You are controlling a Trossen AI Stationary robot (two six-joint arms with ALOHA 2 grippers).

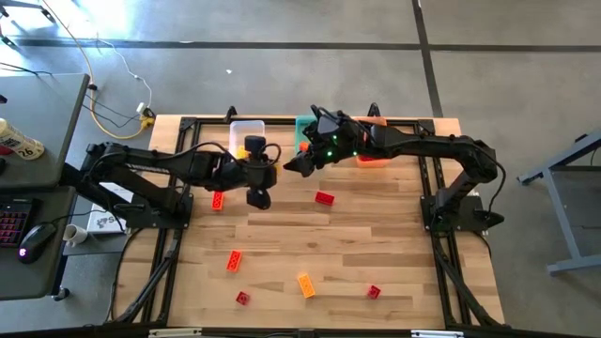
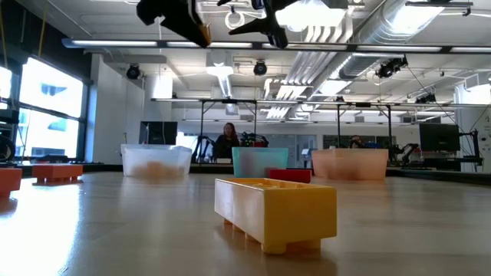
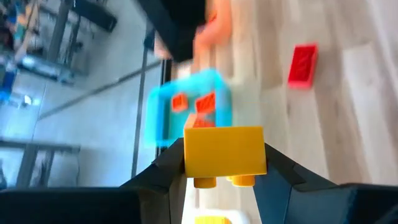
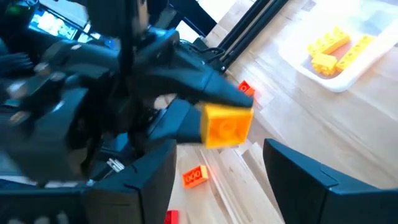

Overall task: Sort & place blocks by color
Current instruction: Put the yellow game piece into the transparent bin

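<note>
Between the left gripper's (image 3: pixel 224 180) clenched fingers sits a small yellow studded plastic brick (image 3: pixel 224 151), while the right gripper (image 4: pixel 214 180) facing it stands released, so the left should carry it steadily over the clear plastic bin (image 1: pixel 247 130) just behind before letting go.

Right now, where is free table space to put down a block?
Free: the wide strip of table between the red block and the front-row blocks. Crowded: the back edge, with bins and both hands, left hand and right hand.
</note>
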